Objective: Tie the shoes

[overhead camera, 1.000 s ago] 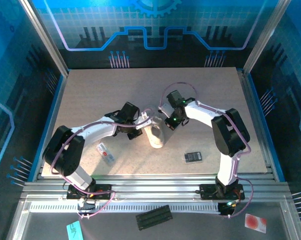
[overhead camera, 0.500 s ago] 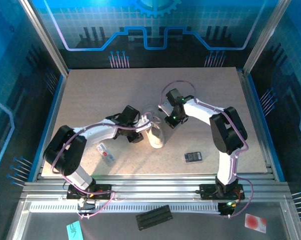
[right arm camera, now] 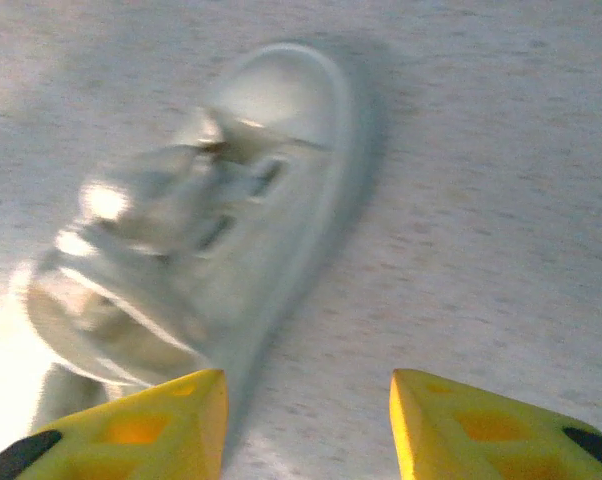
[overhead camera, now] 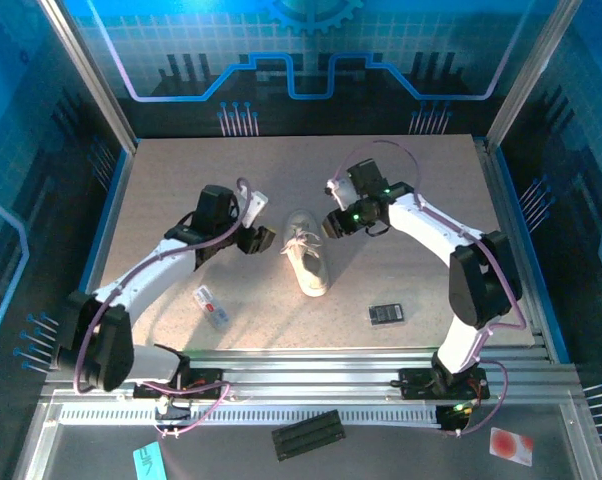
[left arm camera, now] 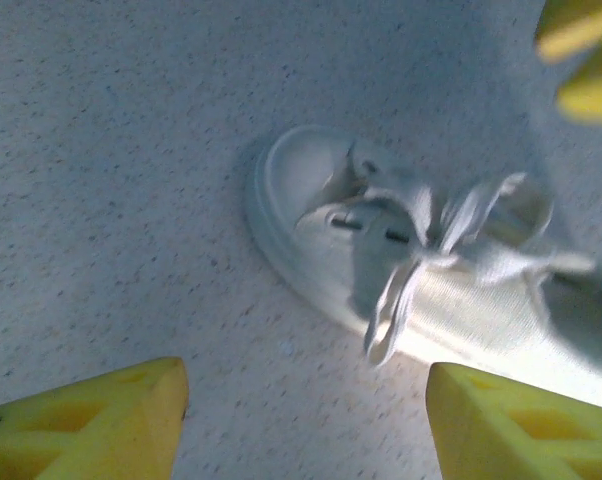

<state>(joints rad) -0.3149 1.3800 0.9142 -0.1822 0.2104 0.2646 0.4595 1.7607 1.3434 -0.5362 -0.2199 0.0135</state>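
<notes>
The white shoe (overhead camera: 308, 262) lies in the middle of the table, its pale laces (overhead camera: 301, 240) looped across the top. In the left wrist view the shoe (left arm camera: 381, 250) sits on its sole, with lace loops (left arm camera: 451, 230) spread out in a bow shape. My left gripper (overhead camera: 259, 238) hangs open just left of the shoe with nothing between its yellow fingers (left arm camera: 101, 420). My right gripper (overhead camera: 333, 224) stands open just right of the shoe's far end. Its left finger (right arm camera: 141, 430) sits near the shoe (right arm camera: 231, 220), and its jaws hold nothing.
A small black device (overhead camera: 386, 314) lies near the front right of the table (overhead camera: 201, 180). A white-and-red packet (overhead camera: 211, 306) lies near the front left. Blue walls and metal posts enclose the table on three sides.
Both grippers were shut at the shoe's laces; now both are open and drawn back, the left one to the left, the right one up and right. The laces lie loose on the shoe.
</notes>
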